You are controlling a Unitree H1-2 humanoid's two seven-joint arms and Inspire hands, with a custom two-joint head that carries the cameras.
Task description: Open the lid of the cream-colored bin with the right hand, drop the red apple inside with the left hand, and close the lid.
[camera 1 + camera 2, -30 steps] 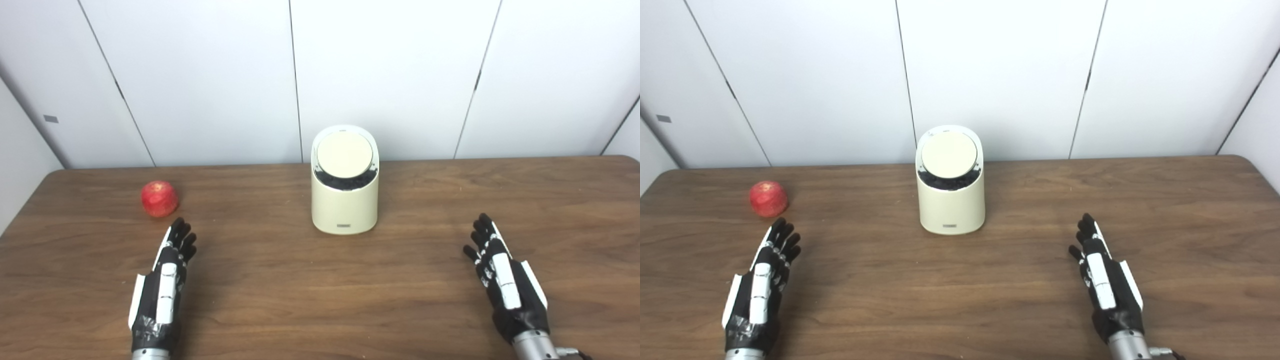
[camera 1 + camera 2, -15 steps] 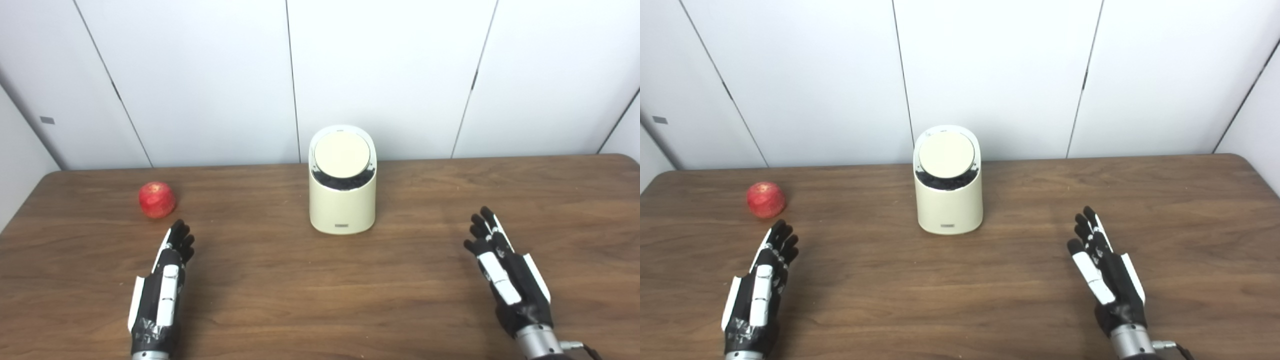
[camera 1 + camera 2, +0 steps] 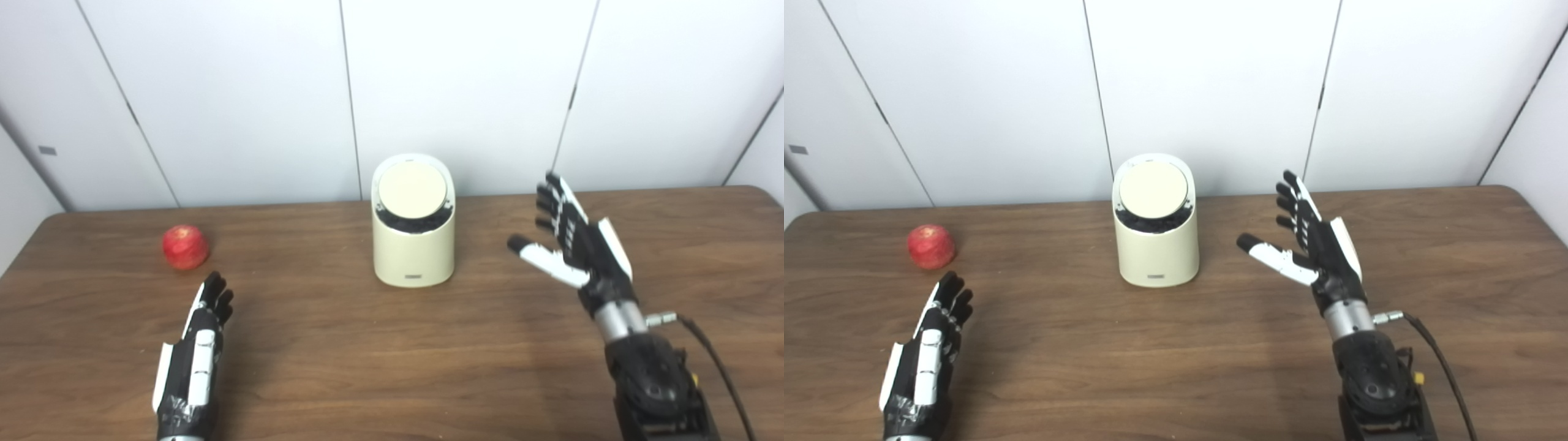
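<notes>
The cream-colored bin point(image 3: 414, 257) stands upright at the middle of the brown table point(image 3: 343, 355), its round tilted lid point(image 3: 411, 189) down, with a dark gap under the lid's front edge. A red apple point(image 3: 185, 247) rests on the table far left. My left hand point(image 3: 193, 361) is raised above the table, open, near the front edge, fingertips a short way below and right of the apple. My right hand point(image 3: 572, 239) is raised above the table to the right of the bin, open, fingers spread, thumb pointing toward the bin, touching nothing.
White wall panels point(image 3: 465, 92) rise just behind the table's far edge, close behind the bin. A black cable point(image 3: 713, 361) trails from my right wrist toward the bottom right corner.
My right hand has lifted higher and moved forward and left toward the bin, fingers spreading. The left hand stays put. The camera has shifted slightly, sliding the scene left.
</notes>
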